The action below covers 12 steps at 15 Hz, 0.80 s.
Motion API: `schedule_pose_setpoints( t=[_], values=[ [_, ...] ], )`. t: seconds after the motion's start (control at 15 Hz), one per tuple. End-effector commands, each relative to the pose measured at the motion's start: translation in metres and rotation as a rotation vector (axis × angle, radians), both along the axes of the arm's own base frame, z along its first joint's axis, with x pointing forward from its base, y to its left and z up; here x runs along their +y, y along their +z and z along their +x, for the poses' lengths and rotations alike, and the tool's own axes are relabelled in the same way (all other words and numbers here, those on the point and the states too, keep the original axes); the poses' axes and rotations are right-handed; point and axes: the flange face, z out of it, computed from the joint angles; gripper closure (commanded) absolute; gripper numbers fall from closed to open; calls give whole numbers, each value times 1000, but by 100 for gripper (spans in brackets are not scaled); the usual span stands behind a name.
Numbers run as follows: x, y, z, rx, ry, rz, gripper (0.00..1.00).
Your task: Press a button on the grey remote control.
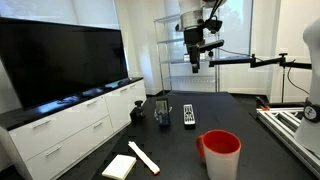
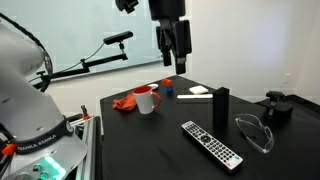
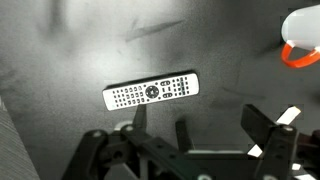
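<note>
The grey remote control lies flat on the dark table, its dark buttons facing up. It also shows in an exterior view and in the wrist view. My gripper hangs high above the table, well clear of the remote, with its fingers spread and nothing between them. It also shows in an exterior view. In the wrist view the gripper frames the bottom of the picture, and the remote lies beyond the fingertips.
A white cup with a red handle stands on the table. A long white bar and a white pad lie near one edge. A small dark upright object and glasses sit near the remote. A TV stands on a white cabinet.
</note>
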Motion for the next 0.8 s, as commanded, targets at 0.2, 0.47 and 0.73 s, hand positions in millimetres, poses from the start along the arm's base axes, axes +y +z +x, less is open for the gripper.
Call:
schedule_pose_setpoints(
  t=[0.2,0.47,0.73],
  values=[
    [-3,12,5,-34,9,-8,46],
    [-4,14,6,-45,10,-16,75],
    [-4,17,8,-49,3,-22,100]
  ],
)
